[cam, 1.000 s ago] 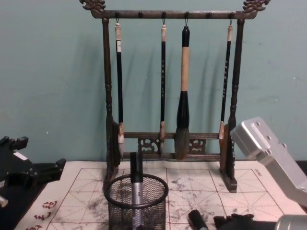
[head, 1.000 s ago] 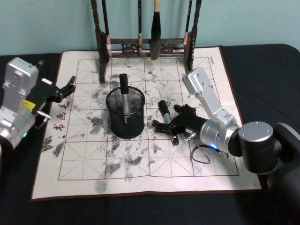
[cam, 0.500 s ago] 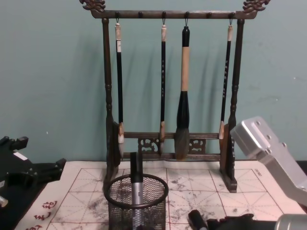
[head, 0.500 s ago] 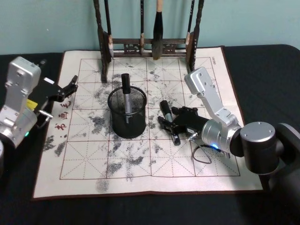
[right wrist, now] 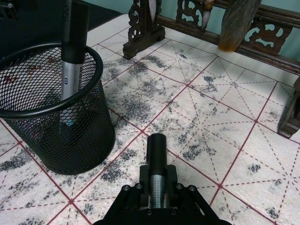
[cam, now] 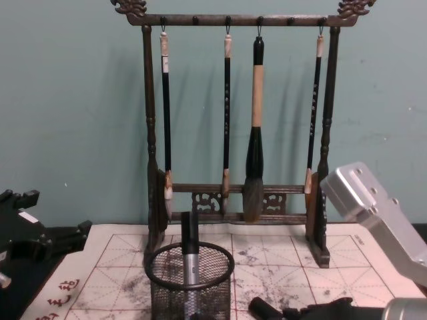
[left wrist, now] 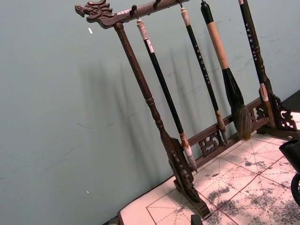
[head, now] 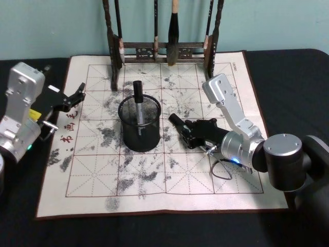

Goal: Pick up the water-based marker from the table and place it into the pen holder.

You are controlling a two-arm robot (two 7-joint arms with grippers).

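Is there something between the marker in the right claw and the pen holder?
Nothing visible does. Only bare mat lies between the marker in the right claw and the pen holder. A second marker already stands inside it. The left claw is parked at the mat's left edge.

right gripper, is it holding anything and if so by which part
The right gripper holds the water-based marker by its silver barrel, black cap end sticking out toward the pen holder. The left gripper holds nothing.

Black-capped marker (head: pixel 177 123) beside upright mesh pen holder (head: pixel 140 138).
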